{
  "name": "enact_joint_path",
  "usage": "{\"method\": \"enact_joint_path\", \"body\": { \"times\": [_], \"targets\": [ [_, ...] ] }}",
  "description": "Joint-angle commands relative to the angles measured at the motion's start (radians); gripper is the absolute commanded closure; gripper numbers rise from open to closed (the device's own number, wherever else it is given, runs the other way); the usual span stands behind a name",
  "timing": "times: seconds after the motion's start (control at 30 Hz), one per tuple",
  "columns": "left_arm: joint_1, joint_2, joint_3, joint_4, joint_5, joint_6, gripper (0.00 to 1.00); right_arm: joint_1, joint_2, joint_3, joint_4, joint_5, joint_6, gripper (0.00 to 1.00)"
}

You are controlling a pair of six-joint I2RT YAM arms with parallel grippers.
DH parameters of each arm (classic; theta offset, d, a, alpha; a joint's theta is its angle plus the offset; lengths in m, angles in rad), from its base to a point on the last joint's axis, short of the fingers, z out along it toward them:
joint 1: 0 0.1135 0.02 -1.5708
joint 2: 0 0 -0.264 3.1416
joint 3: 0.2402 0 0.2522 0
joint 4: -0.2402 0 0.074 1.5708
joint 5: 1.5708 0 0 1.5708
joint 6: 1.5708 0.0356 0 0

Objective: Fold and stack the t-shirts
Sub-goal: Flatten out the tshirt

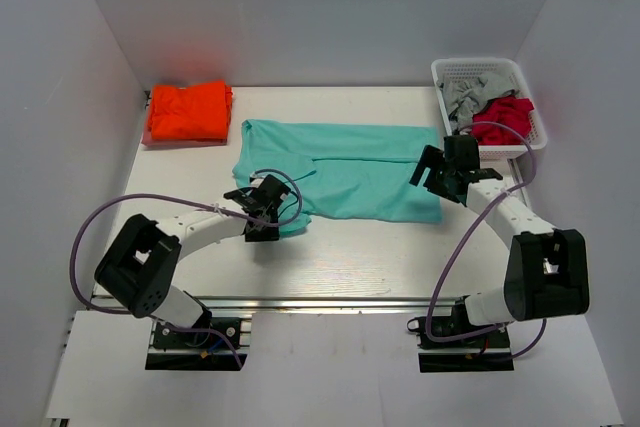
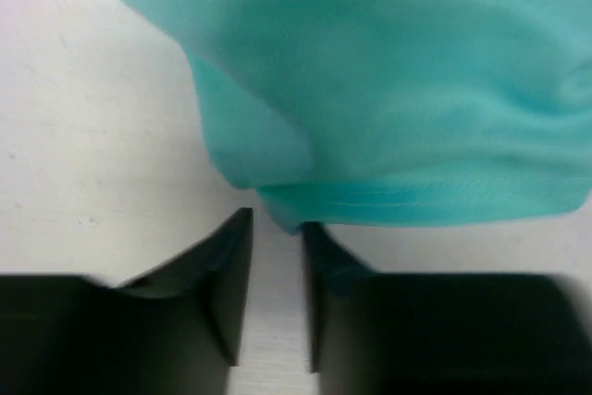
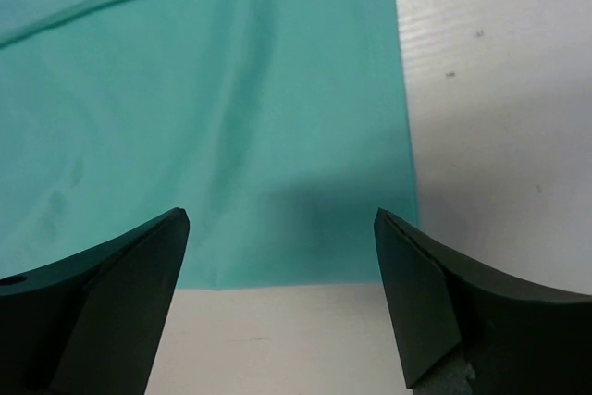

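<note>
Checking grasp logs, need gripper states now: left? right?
Left gripper: fingers nearly closed at the hem of the mint-teal cloth t-shirt; whether they grip it cannot be told.
Right gripper: open above that shirt's corner, holding nothing.

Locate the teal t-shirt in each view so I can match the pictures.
Top external: teal t-shirt spread flat mid-frame.
Left wrist: fills the top; a hemmed edge sits just ahead of the left gripper.
Right wrist: upper left; its corner lies between the fingers of the open right gripper.
Shared landmark: the white table bordering the shirt.
</note>
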Motion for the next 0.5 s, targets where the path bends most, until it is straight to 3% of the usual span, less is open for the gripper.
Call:
{"method": "enact_joint_path", "body": {
  "times": [0.0,0.07,0.1,0.17,0.47],
  "targets": [
    [0.004,-0.037,0.044,0.051,-0.084,0.015,0.65,-0.003,-0.048,-0.051,-0.055,0.047,0.018,0.15],
    [0.004,-0.046,0.066,0.036,-0.096,0.016,0.96,-0.003,-0.061,-0.065,-0.08,0.079,0.021,0.19],
    [0.004,-0.046,0.066,0.023,-0.096,0.016,1.0,-0.006,-0.062,-0.08,-0.089,0.086,0.029,0.19],
    [-0.006,-0.073,0.087,-0.005,-0.119,0.043,1.0,-0.003,-0.076,-0.1,-0.104,0.072,0.033,0.27],
    [-0.006,-0.239,0.118,-0.18,-0.092,0.079,1.0,-0.003,-0.053,-0.14,-0.135,0.093,0.047,0.27]
  ]
}}
